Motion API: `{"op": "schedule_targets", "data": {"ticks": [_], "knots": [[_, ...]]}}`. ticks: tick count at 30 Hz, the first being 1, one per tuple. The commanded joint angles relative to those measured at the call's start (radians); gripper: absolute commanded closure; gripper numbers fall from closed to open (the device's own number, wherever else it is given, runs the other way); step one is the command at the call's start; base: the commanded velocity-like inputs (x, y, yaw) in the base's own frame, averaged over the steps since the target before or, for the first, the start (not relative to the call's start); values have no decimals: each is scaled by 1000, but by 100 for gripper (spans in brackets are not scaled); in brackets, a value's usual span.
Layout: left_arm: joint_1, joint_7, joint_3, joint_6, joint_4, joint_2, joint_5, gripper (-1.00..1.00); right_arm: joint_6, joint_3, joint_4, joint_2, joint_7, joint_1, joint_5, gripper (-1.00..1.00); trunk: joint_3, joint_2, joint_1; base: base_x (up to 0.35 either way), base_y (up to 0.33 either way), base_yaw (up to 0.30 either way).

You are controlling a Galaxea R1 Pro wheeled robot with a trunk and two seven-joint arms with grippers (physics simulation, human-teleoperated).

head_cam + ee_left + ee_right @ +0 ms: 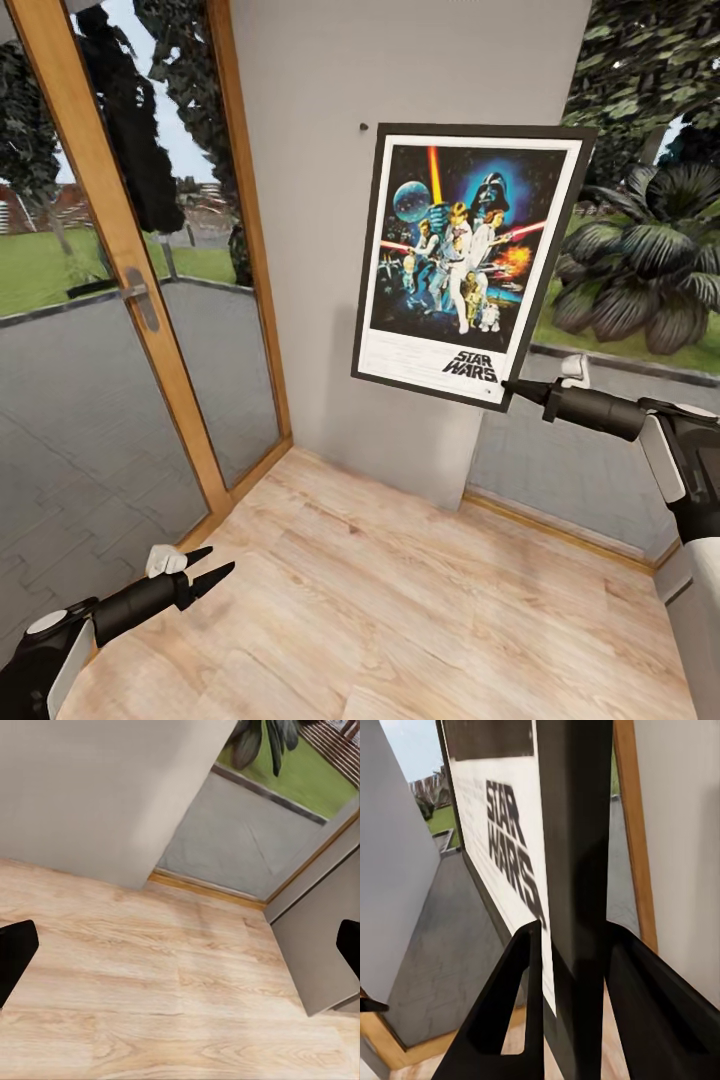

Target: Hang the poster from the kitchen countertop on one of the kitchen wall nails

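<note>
light wooden floor (pixel 400 600) meeting a grey wall (pixel 320 300)

the floor is pale planked wood with visible grain, running from the glass door (pixel 120 300) with its wooden frame on one side to the foot of the grey wall. nothing lies on the boards that can be seen. a narrow wooden skirting strip (pixel 560 530) edges the floor beyond the wall's corner, below the window. in the left wrist view the same planks (pixel 150 990) spread under the camera and reach the wall's base and a wooden threshold (pixel 206 886), past which grey paving (pixel 232 832) lies outdoors.
</note>
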Motion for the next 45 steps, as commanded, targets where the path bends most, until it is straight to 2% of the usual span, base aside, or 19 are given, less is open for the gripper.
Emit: {"op": "schedule_targets", "data": {"ticks": [1, 22, 28, 33, 39, 45], "knots": [[-1, -4, 0, 13, 0, 0, 5, -100, 12, 0, 0, 0, 4, -1, -7, 100, -2, -2, 1, 210, 230, 0], [-1, -4, 0, 14, 0, 0, 5, -100, 18, 2, -11, 0, 5, -1, -7, 100, -2, -2, 1, 215, 288, 0], [-1, -5, 0, 14, 0, 0, 5, -100, 96, 2, -52, 0, 5, -1, -4, 100, -2, -2, 1, 221, 294, 0], [-1, -6, 0, 13, 0, 0, 5, -100, 116, 4, -118, 0, 6, -1, -1, 100, -2, -2, 1, 227, 260, 0], [-1, -6, 1, 13, 0, 0, 5, -100, 117, 5, -137, -1, 8, 1, -3, 100, -2, -2, 1, 96, 111, 0], [-1, -6, 1, 13, 0, 0, 4, -100, 117, 24, -140, 6, 8, 2, 0, 100, -2, -2, 1, 12, 15, 0]]}}
